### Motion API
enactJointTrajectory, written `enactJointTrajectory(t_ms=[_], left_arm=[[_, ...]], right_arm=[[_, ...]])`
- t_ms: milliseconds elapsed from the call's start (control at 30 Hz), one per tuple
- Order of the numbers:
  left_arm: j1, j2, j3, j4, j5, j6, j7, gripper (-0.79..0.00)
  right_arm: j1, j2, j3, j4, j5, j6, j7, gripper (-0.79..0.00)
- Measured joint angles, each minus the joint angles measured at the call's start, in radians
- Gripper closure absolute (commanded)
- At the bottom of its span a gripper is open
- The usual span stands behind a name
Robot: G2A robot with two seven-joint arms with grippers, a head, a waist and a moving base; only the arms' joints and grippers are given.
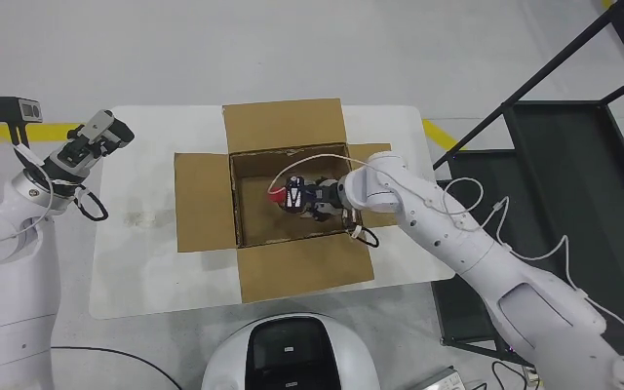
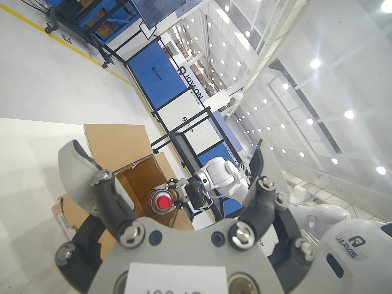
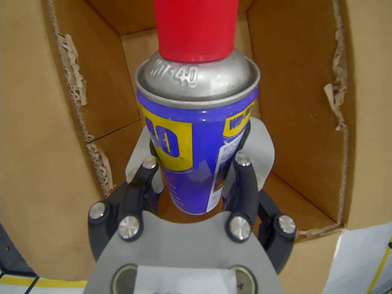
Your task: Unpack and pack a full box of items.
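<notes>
The left gripper (image 1: 102,132) sits over the far left corner of the white table (image 1: 146,263), its jaws spread wide with nothing between them. The table stands on a pale floor. In the left wrist view, blue partition panels (image 2: 159,71) and rows of ceiling lights (image 2: 315,62) show in the room beyond. At the middle of the table is a cardboard box (image 1: 205,200), open with all four flaps folded outward. Inside its opening the spray can (image 3: 196,130) is held tilted, red cap pointing toward the left side of the table. The right gripper (image 1: 327,195) has its jaws closed around the can's blue body, and its arm comes in from the right. A yellow line (image 1: 444,136) is painted on the floor past the table's right edge, beside a dark metal frame (image 1: 546,136) that is cut off by the picture's edge. The can's base is hidden behind the gripper's palm, and part of the box floor is covered by the can. The can seems to hang clear of the box bottom, though that cannot be told for sure.
</notes>
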Motion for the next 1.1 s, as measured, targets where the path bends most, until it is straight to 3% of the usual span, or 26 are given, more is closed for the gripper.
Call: enactJointTrajectory(t_ms=[67,100,300,533,667,800,967,1100], left_arm=[[0.000,0.000,0.000,0.000,0.000,0.000,0.000,-0.785],[0.000,0.000,0.000,0.000,0.000,0.000,0.000,-0.785],[0.000,0.000,0.000,0.000,0.000,0.000,0.000,-0.785],[0.000,0.000,0.000,0.000,0.000,0.000,0.000,-0.785],[0.000,0.000,0.000,0.000,0.000,0.000,0.000,-0.785],[0.000,0.000,0.000,0.000,0.000,0.000,0.000,-0.785],[0.000,0.000,0.000,0.000,0.000,0.000,0.000,-0.785],[0.000,0.000,0.000,0.000,0.000,0.000,0.000,-0.785]], right_arm=[[0.025,-0.018,-0.031,0.046,0.011,-0.003,0.004,-0.656],[0.035,-0.026,-0.044,0.067,0.014,-0.004,0.007,-0.690],[0.089,-0.078,-0.117,0.188,0.029,-0.003,0.000,-0.785],[0.115,-0.105,-0.119,0.239,0.063,-0.024,-0.083,-0.785],[0.072,-0.071,-0.032,0.203,0.108,-0.038,-0.171,-0.785],[-0.032,-0.006,0.107,0.104,0.124,-0.086,-0.235,-0.785],[-0.248,0.082,0.335,-0.097,0.139,-0.139,-0.305,-0.785],[-0.440,0.131,0.534,-0.250,0.103,-0.098,-0.391,-0.785]])
